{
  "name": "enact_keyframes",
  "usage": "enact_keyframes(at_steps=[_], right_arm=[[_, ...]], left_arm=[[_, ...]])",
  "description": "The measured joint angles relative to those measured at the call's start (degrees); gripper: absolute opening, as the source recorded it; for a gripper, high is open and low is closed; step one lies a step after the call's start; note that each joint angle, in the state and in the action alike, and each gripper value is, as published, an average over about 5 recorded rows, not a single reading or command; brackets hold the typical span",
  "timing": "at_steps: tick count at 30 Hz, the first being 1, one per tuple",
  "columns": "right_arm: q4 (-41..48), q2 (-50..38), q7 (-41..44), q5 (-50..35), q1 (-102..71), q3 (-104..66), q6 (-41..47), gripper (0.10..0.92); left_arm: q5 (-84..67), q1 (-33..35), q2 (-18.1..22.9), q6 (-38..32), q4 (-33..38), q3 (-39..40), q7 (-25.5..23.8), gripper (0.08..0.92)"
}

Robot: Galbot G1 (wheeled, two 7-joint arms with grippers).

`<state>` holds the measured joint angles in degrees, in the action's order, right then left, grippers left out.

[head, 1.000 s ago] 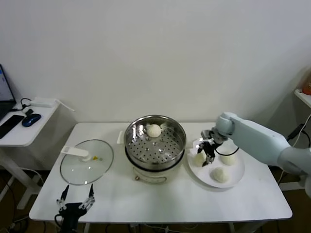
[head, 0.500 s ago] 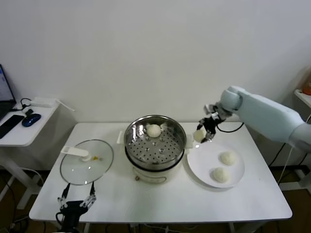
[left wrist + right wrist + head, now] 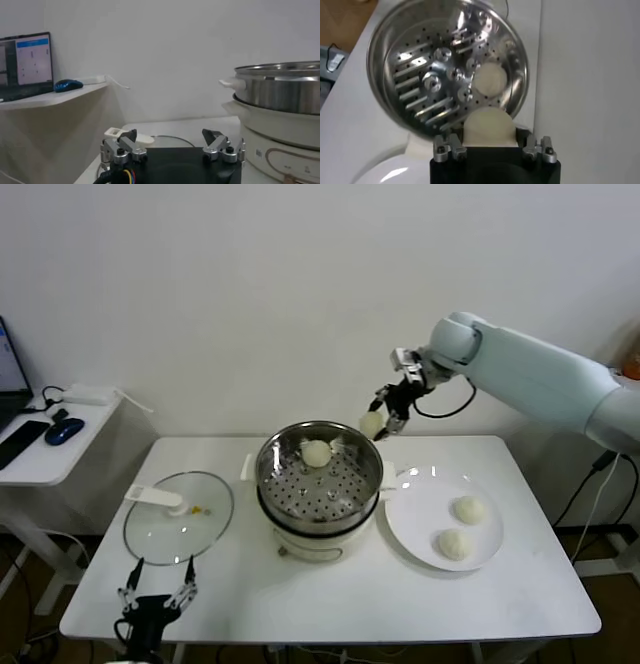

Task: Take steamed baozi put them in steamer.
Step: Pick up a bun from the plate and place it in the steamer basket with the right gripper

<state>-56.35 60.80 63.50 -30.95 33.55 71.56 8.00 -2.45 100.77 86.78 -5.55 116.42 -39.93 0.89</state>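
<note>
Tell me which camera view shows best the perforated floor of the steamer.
The right wrist view: it looks down into the steamer, showing holes and slots. The head view shows the floor smaller; the left wrist view shows only the outer wall.

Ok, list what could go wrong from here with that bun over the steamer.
1. The right gripper holds its baozi above the steamer near the back right rim; released there, it might hit the rim and roll onto the table.
2. One baozi already sits in the basket near the same side, so the new one may land on it or stick.
3. The soft bun bulges between the jaws in the right wrist view and could get dented.
</note>
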Motion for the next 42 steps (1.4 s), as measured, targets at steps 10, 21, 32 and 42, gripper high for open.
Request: enact_keyframes(at_steps=[10,21,32,42], right_arm=[[3.09,9.44,-1.24,-2.35,-2.04,0.13,1.59,0.67],[7.55,18.14,-1.43,-2.02,-6.19,0.14,1.86,0.661],[10.85,22.68,-1.2,-0.97,-8.95,-0.17,1.5,0.657],[11.43,23.44,-0.93,-0.16,-9.85,-0.06,1.37,0.659]], left_arm=[[-0.01,0.73,0.0,-0.03,0.95,-0.56,0.02,0.823],[-0.12,0.9,-0.07,-0.05,0.87,-0.6,0.01,0.823],[-0.12,0.68,0.04,0.09,0.79,-0.55,0.09,0.823],[-0.11,0.48,0.04,0.13,0.58,-0.51,0.11,0.823]])
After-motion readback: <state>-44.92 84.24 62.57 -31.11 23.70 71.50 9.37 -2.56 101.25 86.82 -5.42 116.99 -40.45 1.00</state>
